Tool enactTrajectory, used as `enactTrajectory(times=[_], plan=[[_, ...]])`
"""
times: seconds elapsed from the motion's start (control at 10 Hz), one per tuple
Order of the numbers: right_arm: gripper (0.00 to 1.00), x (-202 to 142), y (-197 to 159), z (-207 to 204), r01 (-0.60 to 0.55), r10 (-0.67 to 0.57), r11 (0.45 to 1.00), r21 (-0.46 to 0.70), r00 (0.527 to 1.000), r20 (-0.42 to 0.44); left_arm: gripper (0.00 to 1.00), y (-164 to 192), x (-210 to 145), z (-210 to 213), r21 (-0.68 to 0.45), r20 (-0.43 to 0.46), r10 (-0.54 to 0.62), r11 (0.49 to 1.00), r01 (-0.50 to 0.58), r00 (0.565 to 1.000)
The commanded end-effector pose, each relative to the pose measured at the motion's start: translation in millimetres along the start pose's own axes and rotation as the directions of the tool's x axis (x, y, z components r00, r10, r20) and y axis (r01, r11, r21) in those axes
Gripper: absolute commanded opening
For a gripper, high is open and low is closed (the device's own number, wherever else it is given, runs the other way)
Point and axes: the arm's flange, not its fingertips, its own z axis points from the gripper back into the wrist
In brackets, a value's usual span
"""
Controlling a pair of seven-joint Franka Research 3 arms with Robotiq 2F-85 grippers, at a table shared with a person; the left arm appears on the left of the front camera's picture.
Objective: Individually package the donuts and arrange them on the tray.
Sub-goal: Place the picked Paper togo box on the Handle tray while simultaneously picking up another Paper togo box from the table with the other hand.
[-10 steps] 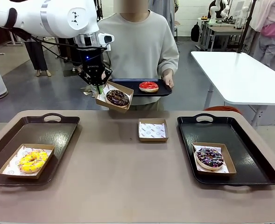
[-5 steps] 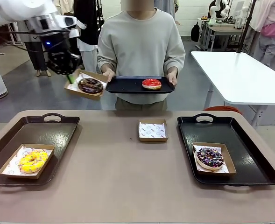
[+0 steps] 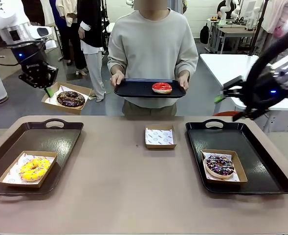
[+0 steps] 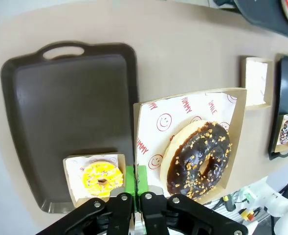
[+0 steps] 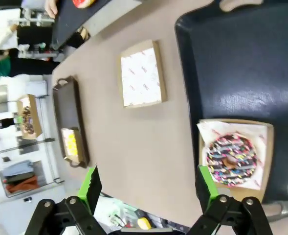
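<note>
Cardboard box [image 3: 67,98] w/ the choc-brown donut [image 3: 70,99] hangs from the robot's left hand [image 3: 48,91], up in the air past the far-left edge of the worktop [image 3: 124,181] and tilted a bit. In the left wrist view the green pads [image 4: 130,177] pinch the box's left wall, jaws almost together. The donut sits on smiley-print paper and has pale crumbs on its icing.

Right hand [image 5: 148,188] is up over the right side, above the black right tray [image 3: 261,161], jaws spread wide and holding nothing.

Purple sprinkled donut [image 3: 220,165] lies in its own box on that tray, twd the near end. Yellow-iced donut [image 3: 34,169] is boxed too, at the near end of the brown left tray [image 3: 41,139].

One more box [image 3: 160,137], lined w/ printed paper and w/ no donut in it, sits mid-worktop betw the two trays.

Red glossy donut [image 3: 162,87] is unboxed on a dark serving tray [image 3: 134,89] which the person [image 3: 153,49] holds at both ends at waist height, at the far side.
</note>
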Motion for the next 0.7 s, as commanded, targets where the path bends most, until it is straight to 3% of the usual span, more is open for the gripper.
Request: enactTrajectory(times=[0.0, 0.3, 0.6], plan=[[1.00, 9, 20, -23, -0.016, 0.018, 0.996, -0.091, 1.000, 0.024, 0.01, 18, -4, -7, 0.004, 0.007, -0.008, 1.000, 0.008, 1.000], [1.00, 3, 41, -57, -0.068, 0.077, 0.983, -0.173, 0.996, 0.050, 0.01, 46, -5, -23, 0.023, -0.016, -0.005, 1.000, 0.005, 1.000], [1.00, -1, 39, -56, -0.095, 0.101, 0.983, -0.155, 0.994, 0.031, 0.01, 61, -1, -46, 0.038, -0.031, 0.020, 0.999, -0.018, 0.999]])
